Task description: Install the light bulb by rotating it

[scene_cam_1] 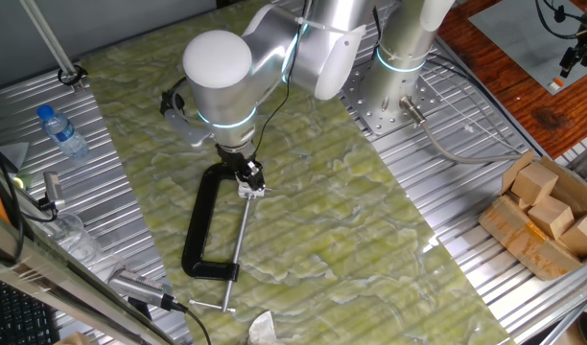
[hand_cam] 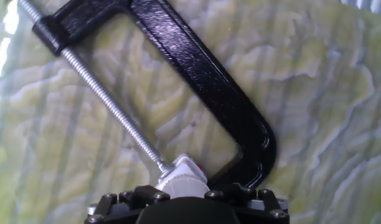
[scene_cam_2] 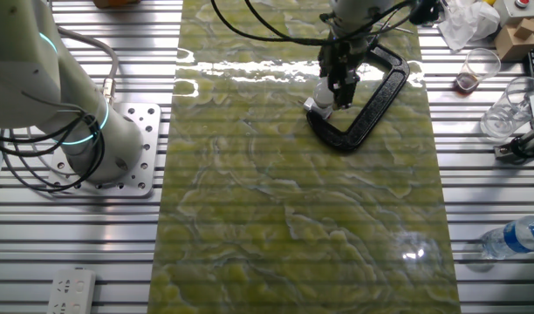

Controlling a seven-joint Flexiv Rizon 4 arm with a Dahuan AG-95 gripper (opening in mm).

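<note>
The arm hangs low over the green marbled mat (scene_cam_1: 351,240) on the counter (scene_cam_1: 437,287), its claw (scene_cam_1: 249,178) down at the jaw end of the black clamp (scene_cam_1: 205,225). The light bulb (hand_cam: 181,180) sits right there, a pale rounded thing at the tip of the clamp's threaded screw (hand_cam: 109,102), tucked between the screw end and the frame's curved heel; in the other fixed view it shows as a small white shape just beneath the claw. The claw seems closed around the bulb from above, though from the hand view its black body hides the fingertips, so I can't swear to firm contact. The turning looks to be underway or about to begin. My worry is the clamp: it lies loose on the mat, so a twist could drag the whole frame round instead of threading the bulb. A slack or off-centre hold could also let the smooth bulb slip or cross-thread.
</note>
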